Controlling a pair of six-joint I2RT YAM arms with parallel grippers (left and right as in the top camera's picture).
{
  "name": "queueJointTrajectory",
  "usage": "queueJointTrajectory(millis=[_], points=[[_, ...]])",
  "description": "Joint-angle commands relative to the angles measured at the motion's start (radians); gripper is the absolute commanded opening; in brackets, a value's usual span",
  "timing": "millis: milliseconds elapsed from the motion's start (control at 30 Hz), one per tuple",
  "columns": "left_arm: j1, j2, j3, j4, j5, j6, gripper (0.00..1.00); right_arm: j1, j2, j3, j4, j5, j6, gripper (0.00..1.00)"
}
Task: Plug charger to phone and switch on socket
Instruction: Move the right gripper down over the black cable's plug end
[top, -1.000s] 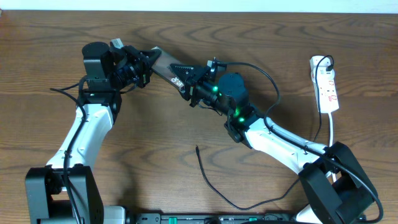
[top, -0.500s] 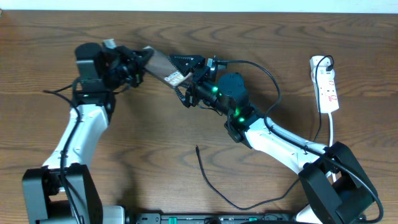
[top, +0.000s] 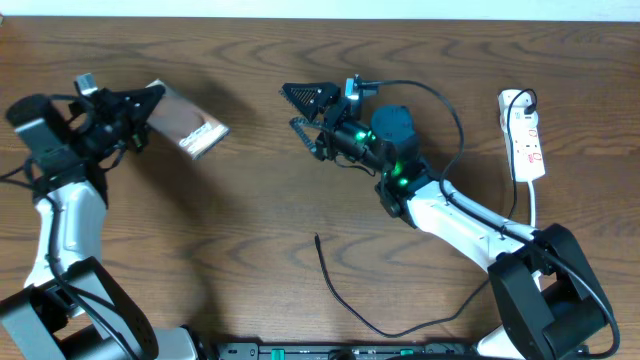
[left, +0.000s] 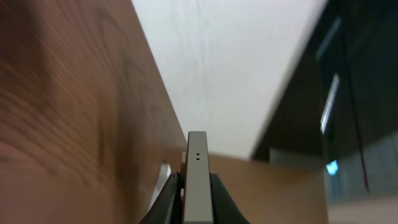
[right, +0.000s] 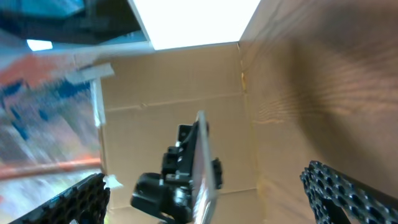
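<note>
On the wooden table (top: 250, 220) the biggest change is on the left side. A second ago the two grippers met near the middle, both on the phone (top: 190, 125), and now the left gripper (top: 148, 102) has swung far to the left and taken the phone with it. It is pinching one end of the phone, which shows edge-on between its jaws in the left wrist view and seems to be lifted and tilted above the wood. The right gripper (top: 292, 108) has let go of the other end; its jaws are now spread wide with nothing between them, and it hangs near the middle of the table. The socket (top: 525, 135) lies untouched near the far right edge. The charger (top: 333, 285) lies loose at the front, its tip well apart from the phone. In my judgement the handover is finished, so the free right gripper can go for the charger tip; plugging and switching are not yet done.
</note>
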Motion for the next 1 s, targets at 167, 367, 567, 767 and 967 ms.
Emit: queueJointTrajectory(millis=[167,367,567,767,967], points=[[0.049,0.000,-0.003,0.014,0.397,0.134,0.07,-0.103,0.001,0.143,-0.310,-0.235,-0.392,0.99],[0.049,0.000,-0.003,0.023,0.397,0.185,0.08,-0.119,0.001,0.465,-1.034,-0.148,-0.777,0.99],[0.049,0.000,-0.003,0.023,0.397,0.206,0.08,-0.108,0.001,0.636,-1.458,-0.019,-0.979,0.99],[0.049,0.000,-0.003,0.023,0.397,0.238,0.08,-0.044,0.051,0.635,-1.769,0.164,-1.059,0.99],[0.049,0.000,-0.003,0.023,0.397,0.238,0.08,0.083,0.163,0.635,-1.825,0.161,-1.066,0.99]])
